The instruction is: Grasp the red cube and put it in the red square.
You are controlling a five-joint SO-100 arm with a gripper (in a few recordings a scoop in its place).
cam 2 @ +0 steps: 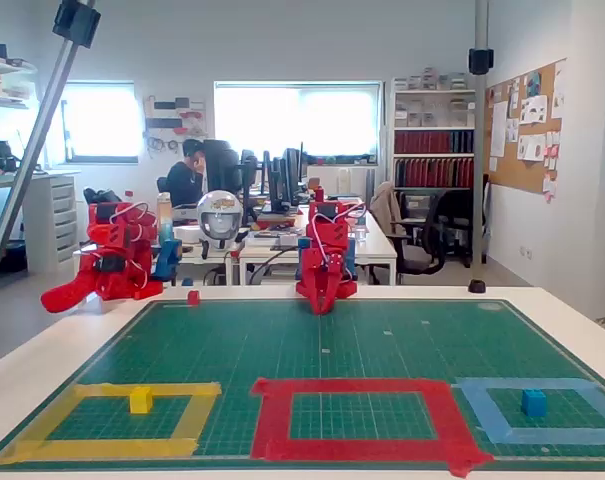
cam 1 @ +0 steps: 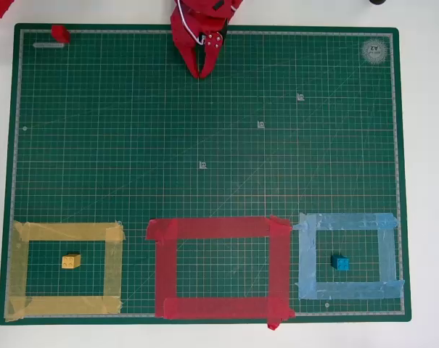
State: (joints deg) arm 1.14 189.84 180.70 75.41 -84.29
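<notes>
Hand point(cam 1: 202, 70) rests on gridded mat point(cam 1: 96, 145); small red cube point(cam 1: 59, 33) sits apart

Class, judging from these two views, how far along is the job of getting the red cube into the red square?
Done: nothing yet. The red cube sits at the mat's far left corner in the overhead view, well away from the red square, which holds nothing. In hand: nothing; the pincer rests at the mat's far edge, holding nothing. Left: reach the cube, grasp it, carry it over, release.

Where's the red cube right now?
The red cube sits at the green mat's top-left corner in the overhead view, far from the red square, left of the gripper.
</notes>
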